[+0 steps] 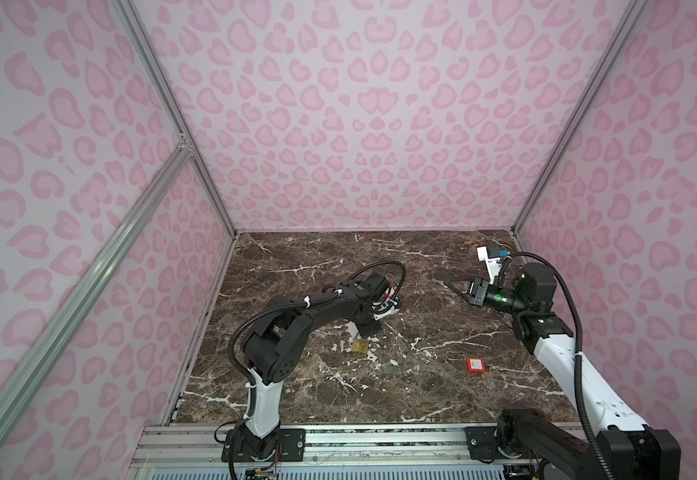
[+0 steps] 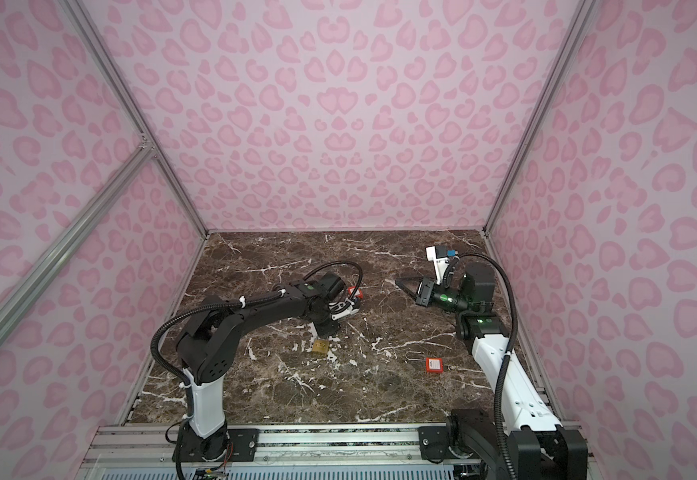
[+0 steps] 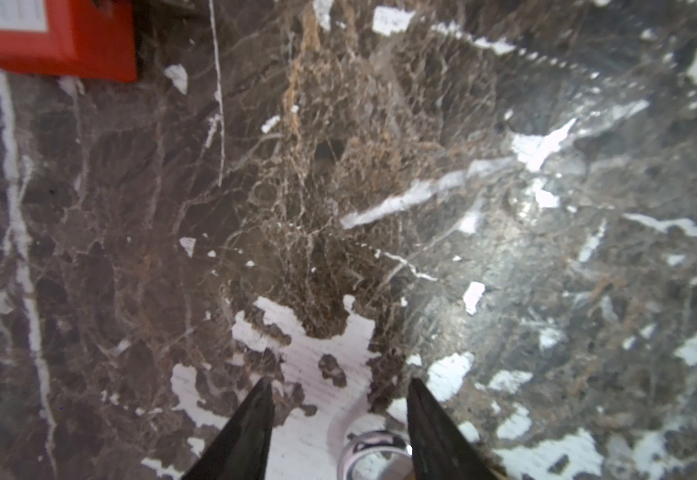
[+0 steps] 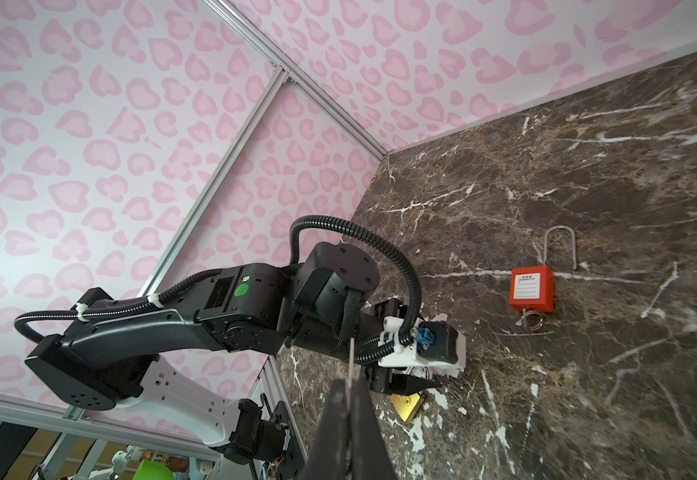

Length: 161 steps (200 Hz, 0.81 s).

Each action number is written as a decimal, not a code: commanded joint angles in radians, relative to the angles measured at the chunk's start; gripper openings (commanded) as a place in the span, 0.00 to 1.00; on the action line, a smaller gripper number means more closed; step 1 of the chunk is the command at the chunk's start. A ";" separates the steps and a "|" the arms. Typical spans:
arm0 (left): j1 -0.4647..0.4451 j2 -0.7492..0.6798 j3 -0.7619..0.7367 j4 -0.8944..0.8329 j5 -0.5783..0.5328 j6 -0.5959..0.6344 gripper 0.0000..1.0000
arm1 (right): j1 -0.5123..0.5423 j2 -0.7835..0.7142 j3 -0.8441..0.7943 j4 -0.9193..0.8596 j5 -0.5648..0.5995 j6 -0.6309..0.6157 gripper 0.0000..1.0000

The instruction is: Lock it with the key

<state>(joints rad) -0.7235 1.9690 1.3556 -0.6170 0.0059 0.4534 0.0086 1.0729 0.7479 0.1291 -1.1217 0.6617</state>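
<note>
The dark marble counter (image 1: pixel 380 395) carries everything. The left arm (image 1: pixel 296 320) bends low over its middle, and the right arm (image 1: pixel 558 357) stands at the right side with its wrist raised.

The left hand (image 3: pixel 340 381) points down at the counter with its fingers apart, gripping nothing. A shiny metal loop (image 3: pixel 373 453) sits between them, close to one finger. The right hand (image 4: pixel 348 380) is clamped on the key (image 4: pixel 351 353), and the key's thin blade sticks out past the fingertips, well above the counter.

The near red padlock (image 1: pixel 476 365) lies in front of the right arm. The far red padlock (image 4: pixel 531 289) lies beyond the left wrist. The brass padlock (image 1: pixel 360 347) lies on the counter just under the left hand.
</note>
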 commanded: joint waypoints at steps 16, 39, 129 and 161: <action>0.002 -0.011 -0.004 -0.030 -0.028 0.016 0.55 | 0.000 -0.007 -0.008 0.025 -0.013 -0.003 0.00; 0.001 -0.004 -0.003 -0.039 -0.032 0.019 0.55 | 0.001 -0.005 -0.005 0.028 -0.014 0.002 0.00; 0.006 -0.029 -0.004 -0.004 -0.023 -0.006 0.55 | 0.000 -0.001 -0.010 0.003 -0.001 -0.021 0.00; 0.073 -0.141 -0.084 0.144 0.066 -0.140 0.55 | 0.007 -0.010 -0.003 -0.069 0.048 -0.093 0.00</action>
<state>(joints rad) -0.6933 1.9129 1.3266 -0.5922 0.0086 0.4156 0.0093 1.0695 0.7422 0.1169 -1.1152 0.6422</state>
